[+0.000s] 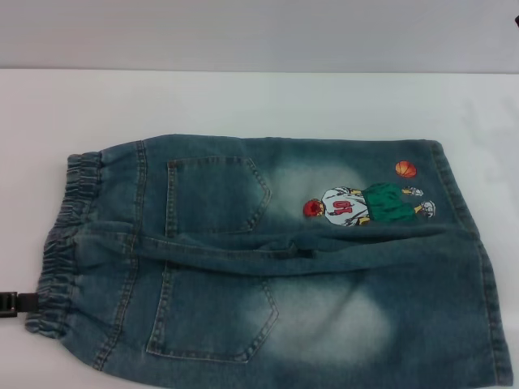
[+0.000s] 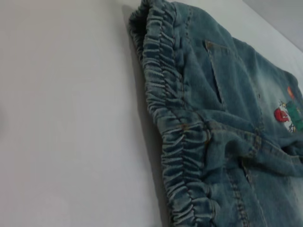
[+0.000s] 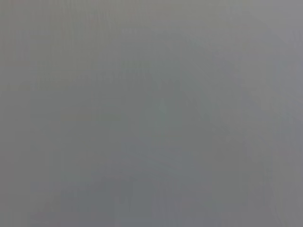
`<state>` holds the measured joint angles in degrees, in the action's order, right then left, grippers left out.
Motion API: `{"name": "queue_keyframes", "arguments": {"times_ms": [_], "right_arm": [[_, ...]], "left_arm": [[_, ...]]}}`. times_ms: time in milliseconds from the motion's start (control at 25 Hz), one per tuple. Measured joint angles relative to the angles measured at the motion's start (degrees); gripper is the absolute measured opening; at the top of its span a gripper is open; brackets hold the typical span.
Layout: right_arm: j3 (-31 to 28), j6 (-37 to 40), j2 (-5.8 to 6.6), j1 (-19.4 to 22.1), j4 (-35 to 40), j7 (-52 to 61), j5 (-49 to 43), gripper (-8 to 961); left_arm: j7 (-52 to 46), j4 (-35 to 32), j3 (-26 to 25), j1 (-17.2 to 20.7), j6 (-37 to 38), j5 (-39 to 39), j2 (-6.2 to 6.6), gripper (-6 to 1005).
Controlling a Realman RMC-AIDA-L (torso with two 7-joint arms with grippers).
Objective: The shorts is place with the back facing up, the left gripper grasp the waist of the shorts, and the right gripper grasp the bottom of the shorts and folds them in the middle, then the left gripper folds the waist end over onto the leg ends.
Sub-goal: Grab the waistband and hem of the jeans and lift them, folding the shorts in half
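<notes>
At the far left edge of the head view, the left pincer (image 1: 10, 304) pokes in, touching the waist (image 1: 61, 243); whether it's apart or together, I cannot tell. The shorts (image 1: 268, 259) lie flat, back pockets up, across the white surface (image 1: 243, 101), cartoon patch (image 1: 369, 203) centre-right, the bottom (image 1: 474, 259) at right. Right pincer is unseen.

One pair of faded blue denim shorts (image 1: 268, 267) on one white table (image 1: 243, 101). Two stitched back pockets: upper (image 1: 215, 194), lower (image 1: 212, 312). One gathered elastic waistband (image 1: 65, 243). One cartoon basketball-player patch (image 1: 369, 204), one orange ball (image 1: 405, 168). One black gripper tip (image 1: 12, 304) visible at waistband edge.
</notes>
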<state>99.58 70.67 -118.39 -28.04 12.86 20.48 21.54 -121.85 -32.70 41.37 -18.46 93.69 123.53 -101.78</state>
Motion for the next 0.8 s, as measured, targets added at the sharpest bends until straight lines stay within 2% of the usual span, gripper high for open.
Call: {"name": "queue_keyframes", "arguments": {"times_ms": [800], "right_arm": [[0.0, -0.07, 0.15, -0.44, -0.03, 0.0, -0.41, 713]], "left_arm": [[-0.86, 0.0, 0.01, -0.96, 0.0, 1.72, -0.43, 581]]}}
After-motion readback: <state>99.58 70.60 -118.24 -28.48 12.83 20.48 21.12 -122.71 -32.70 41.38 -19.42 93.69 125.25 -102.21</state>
